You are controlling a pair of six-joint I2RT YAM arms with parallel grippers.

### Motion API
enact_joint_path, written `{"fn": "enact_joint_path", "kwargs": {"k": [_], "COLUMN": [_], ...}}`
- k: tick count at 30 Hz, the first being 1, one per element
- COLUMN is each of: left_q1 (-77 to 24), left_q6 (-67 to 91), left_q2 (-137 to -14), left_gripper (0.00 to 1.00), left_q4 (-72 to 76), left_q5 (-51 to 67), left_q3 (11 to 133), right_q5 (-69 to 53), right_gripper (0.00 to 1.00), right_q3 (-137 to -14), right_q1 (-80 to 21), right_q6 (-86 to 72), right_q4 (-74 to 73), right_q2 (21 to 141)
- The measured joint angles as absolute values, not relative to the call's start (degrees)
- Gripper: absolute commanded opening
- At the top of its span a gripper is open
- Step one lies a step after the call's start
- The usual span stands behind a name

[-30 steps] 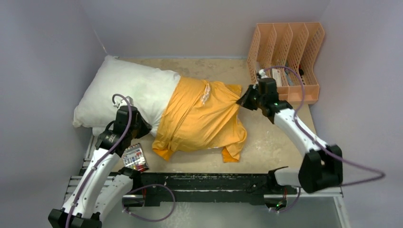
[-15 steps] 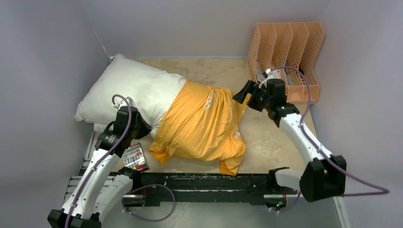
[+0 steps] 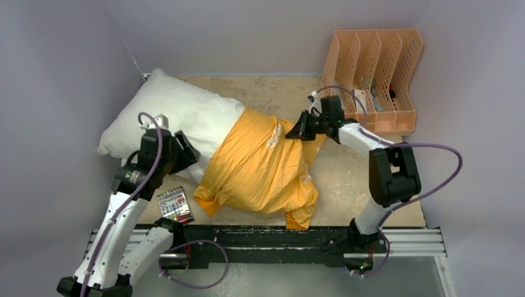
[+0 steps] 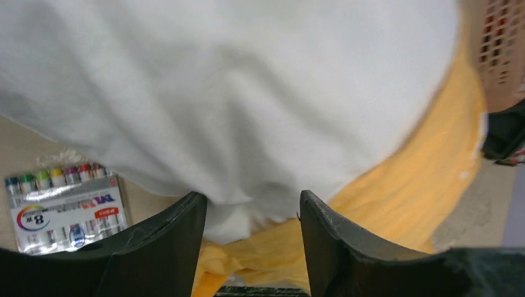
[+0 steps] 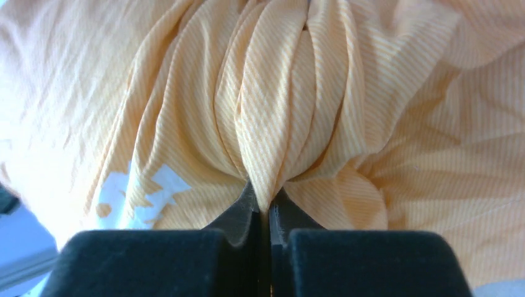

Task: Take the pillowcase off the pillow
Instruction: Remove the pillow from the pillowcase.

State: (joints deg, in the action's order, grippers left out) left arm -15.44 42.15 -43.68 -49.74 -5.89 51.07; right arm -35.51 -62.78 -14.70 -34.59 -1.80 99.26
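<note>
The white pillow (image 3: 173, 108) lies slanted at the back left, its right half inside the orange pillowcase (image 3: 260, 164). My left gripper (image 3: 186, 151) sits at the pillow's near edge by the cover's open end. In the left wrist view this gripper (image 4: 251, 201) is open, with the pillow (image 4: 235, 93) bulging just past its tips and the orange pillowcase (image 4: 421, 167) beyond. My right gripper (image 3: 294, 131) is at the cover's far right top. In the right wrist view it (image 5: 269, 198) is shut on a bunched fold of pillowcase (image 5: 278, 93).
A peach file rack (image 3: 371, 68) stands at the back right, close behind the right arm. A box of markers (image 3: 175, 205) lies by the left arm, and it shows in the left wrist view (image 4: 65, 207). A black rail (image 3: 266, 238) runs along the near edge. Walls close in on both sides.
My left gripper has opened off the pillow and lifted slightly. My right gripper let go, moved left over the cover and shut on a new fold. The pillow stayed about where it was.
</note>
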Motion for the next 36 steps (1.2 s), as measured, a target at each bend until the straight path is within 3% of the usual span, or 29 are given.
{"fn": "enact_joint_path", "kwargs": {"k": [5,9,16,17,18,19,21,22,31,36], "left_q1": [-15.40,-16.80,-26.79,-27.66,-28.25,-28.49,-28.05,-27.29,-16.16,-15.31], "left_q6": [40.21,39.27,35.88,35.38,34.94,34.68,34.46,33.71,34.02,34.04], "left_q2": [-50.59,-63.07,-90.80,-94.08,-96.29,-97.89,-98.87,-98.61,-87.96,-86.59], "left_gripper": [0.68,0.71,0.77,0.74,0.63,0.48,0.05,0.00,0.00,0.00], "left_q4": [-49.95,-48.38,-46.26,-45.87,-45.52,-45.32,-44.62,-43.90,-38.68,-35.57], "left_q5": [-6.59,-7.09,-12.27,-12.75,-13.76,-14.66,-15.22,-15.20,-7.62,-4.75], "left_q3": [72.31,86.32,91.98,90.94,89.62,88.38,87.66,87.48,78.19,75.22], "right_q5": [-33.95,-33.98,-30.48,-29.74,-28.91,-27.83,-25.63,-23.88,-2.87,0.86], "right_gripper": [0.00,0.00,0.00,0.00,0.00,0.00,0.00,0.00,0.00,0.00], "right_q3": [-62.33,-60.12,-54.85,-54.11,-53.49,-53.06,-52.56,-52.21,-46.35,-44.86], "right_q1": [-14.83,-15.49,-16.88,-16.99,-17.21,-17.34,-17.54,-17.69,-16.40,-16.23], "right_q6": [-31.20,-30.35,-28.99,-28.88,-28.82,-28.73,-28.93,-29.26,-34.33,-37.28], "right_q4": [-3.51,-3.07,-3.75,-3.95,-4.23,-4.47,-5.34,-5.98,-13.98,-16.12], "right_q2": [92.33,90.04,85.49,84.23,82.96,81.93,80.18,79.20,59.48,54.15]}}
